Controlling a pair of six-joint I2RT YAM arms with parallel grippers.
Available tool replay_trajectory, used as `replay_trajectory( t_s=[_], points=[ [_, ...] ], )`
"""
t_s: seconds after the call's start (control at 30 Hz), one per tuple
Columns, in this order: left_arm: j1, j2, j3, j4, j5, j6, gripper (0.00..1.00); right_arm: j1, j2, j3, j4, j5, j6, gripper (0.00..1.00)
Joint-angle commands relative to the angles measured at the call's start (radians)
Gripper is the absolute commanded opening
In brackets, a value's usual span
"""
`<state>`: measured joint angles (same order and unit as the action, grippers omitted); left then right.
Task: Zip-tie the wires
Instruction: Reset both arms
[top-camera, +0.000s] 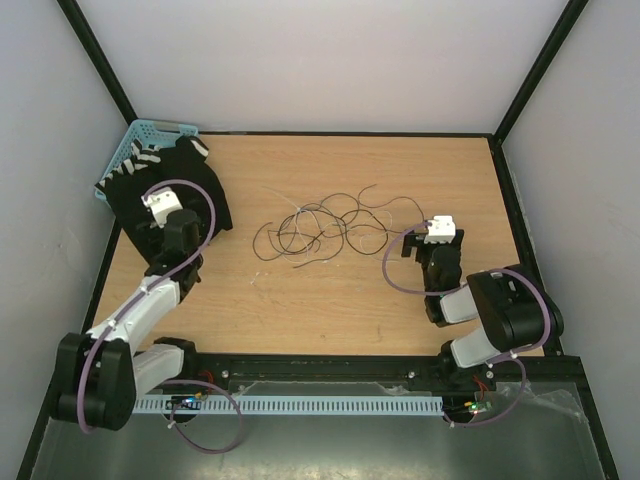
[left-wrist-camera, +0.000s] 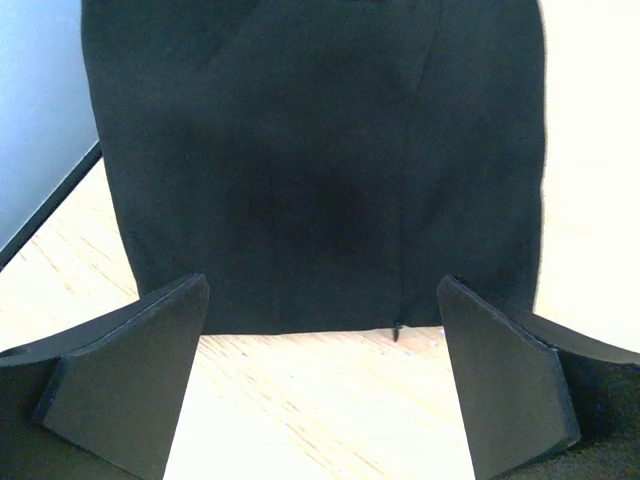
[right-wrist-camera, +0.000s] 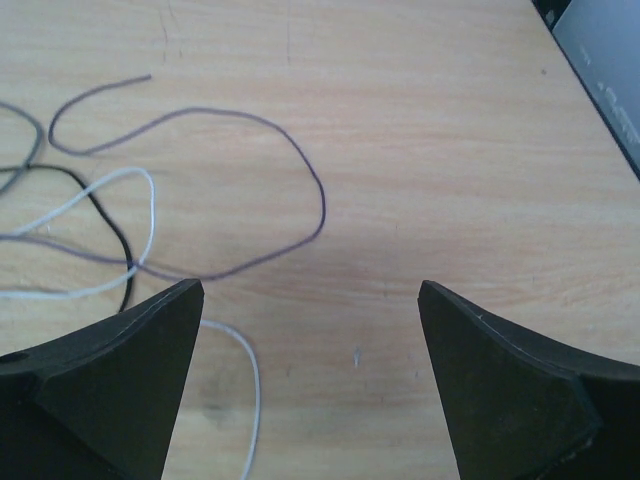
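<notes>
The wires (top-camera: 320, 228) lie in a loose tangle of thin dark and pale strands at the table's middle. Their right-hand loops show in the right wrist view (right-wrist-camera: 300, 160). A short pale straight strip (top-camera: 312, 262) at the tangle's far edge looks like the zip tie, but it is too thin to be sure. My right gripper (top-camera: 432, 224) is open and empty just right of the tangle, with bare wood between its fingers (right-wrist-camera: 310, 380). My left gripper (top-camera: 162, 198) is open and empty at the far left over the black cloth, which fills the view ahead of it (left-wrist-camera: 320, 380).
A black cloth with white stripes (top-camera: 190, 180) lies at the far left and shows large in the left wrist view (left-wrist-camera: 320, 160). A blue basket (top-camera: 135, 145) stands behind it in the corner. Black frame posts and walls bound the table (top-camera: 330, 300).
</notes>
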<state>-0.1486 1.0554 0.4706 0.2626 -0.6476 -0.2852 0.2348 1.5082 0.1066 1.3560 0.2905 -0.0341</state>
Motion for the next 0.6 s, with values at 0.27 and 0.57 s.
replay_trajectory(
  t_s=[0.27, 0.57],
  points=[
    [0.041, 0.264, -0.088, 0.383, 0.222, 0.244, 0.99, -0.004, -0.001, 0.049, 0.008, 0.028, 0.007, 0.99],
    [0.063, 0.512, -0.125, 0.781, 0.426, 0.403, 0.99, -0.004, -0.005, 0.055, -0.017, 0.031, 0.008, 0.99]
  ],
)
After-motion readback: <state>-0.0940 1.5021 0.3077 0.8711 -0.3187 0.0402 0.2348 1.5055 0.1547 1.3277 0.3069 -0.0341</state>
